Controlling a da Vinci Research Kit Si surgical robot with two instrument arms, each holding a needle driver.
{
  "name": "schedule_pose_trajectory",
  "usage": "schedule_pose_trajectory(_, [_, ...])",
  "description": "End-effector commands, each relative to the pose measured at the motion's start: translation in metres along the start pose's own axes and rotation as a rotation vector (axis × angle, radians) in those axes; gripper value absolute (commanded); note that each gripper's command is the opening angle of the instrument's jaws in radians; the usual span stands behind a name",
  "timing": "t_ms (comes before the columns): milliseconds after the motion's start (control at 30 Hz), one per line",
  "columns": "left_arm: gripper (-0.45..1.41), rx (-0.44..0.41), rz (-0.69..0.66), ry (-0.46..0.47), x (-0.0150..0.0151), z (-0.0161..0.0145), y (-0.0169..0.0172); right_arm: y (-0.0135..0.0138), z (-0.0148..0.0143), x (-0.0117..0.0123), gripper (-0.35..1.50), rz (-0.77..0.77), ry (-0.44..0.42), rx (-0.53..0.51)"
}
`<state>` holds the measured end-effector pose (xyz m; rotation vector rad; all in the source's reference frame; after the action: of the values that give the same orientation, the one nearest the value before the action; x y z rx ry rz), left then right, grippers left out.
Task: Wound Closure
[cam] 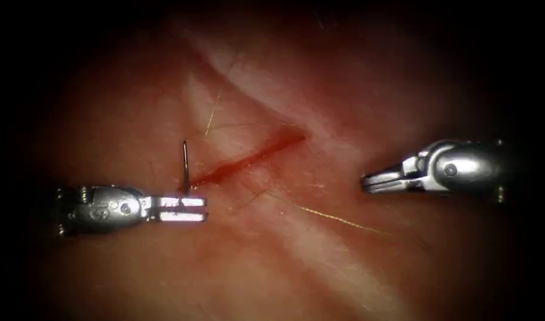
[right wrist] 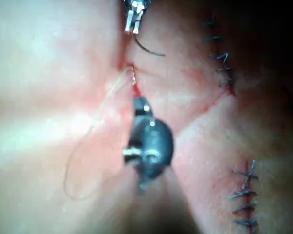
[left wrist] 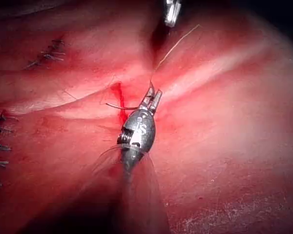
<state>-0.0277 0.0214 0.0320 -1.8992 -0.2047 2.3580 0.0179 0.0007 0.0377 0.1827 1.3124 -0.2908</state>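
- At the cut's point(cam: 251, 159) lower-left end: our left tool point(cam: 192, 208), jaws clamped on the needle point(cam: 185, 166) near one end; its curve rises clear of the tissue point(cam: 343, 261).
- Needle: we judge it light, stiff, slippery; best gripped mid-curve.
- Thread point(cam: 337, 218): fine, limp, right of the cut.
- Right tool point(cam: 367, 181): jaws closed, empty.

We cannot tell which end of the needle point(cam: 185, 166) the left tool point(cam: 204, 208) grips, and the thread point(cam: 337, 219) fades out on the tissue point(cam: 343, 89).
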Motion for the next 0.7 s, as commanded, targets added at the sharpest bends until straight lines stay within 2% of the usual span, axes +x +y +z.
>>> schedule_pose_trajectory(33, [-0.45,-0.001,0.001,0.001,-0.0005,0.0007,0.0,0.0002,0.0022,-0.0014,0.26,0.016,-0.001,-0.006])
schedule_pose_trajectory(67, [-0.45,-0.001,0.001,0.001,-0.0005,0.0007,0.0,0.0,0.003,-0.0021,0.44,0.03,-0.001,-0.006])
schedule_pose_trajectory(100, [-0.45,-0.001,0.001,0.001,-0.0005,0.0007,0.0,-0.0003,0.0045,-0.0035,0.71,0.056,0.014,-0.003])
schedule_pose_trajectory(167, [-0.45,-0.001,0.001,0.001,-0.0005,0.0006,0.0,-0.0005,0.0061,-0.0052,0.93,0.108,0.043,-0.016])
schedule_pose_trajectory(200, [-0.45,-0.001,0.001,0.001,-0.0005,0.0006,0.0,-0.0005,0.0067,-0.0057,0.98,0.128,0.055,-0.02])
schedule_pose_trajectory(267, [-0.45,-0.001,0.001,0.001,-0.0005,0.0007,0.0,-0.0007,0.0085,-0.0068,1.06,0.191,0.093,-0.012])
schedule_pose_trajectory(400, [-0.45,0.0,0.001,0.001,-0.0005,0.0007,0.0,-0.0007,0.0107,-0.007,1.11,0.248,0.161,0.0])
schedule_pose_trajectory(567, [-0.45,0.0,0.001,0.001,-0.0005,0.0007,0.0,-0.0004,0.0139,-0.0072,1.11,0.271,0.185,0.02])
schedule_pose_trajectory(700, [-0.45,0.0,0.001,0.001,-0.0006,0.0007,0.0,-0.0004,0.0168,-0.0084,1.11,0.306,0.202,0.033])
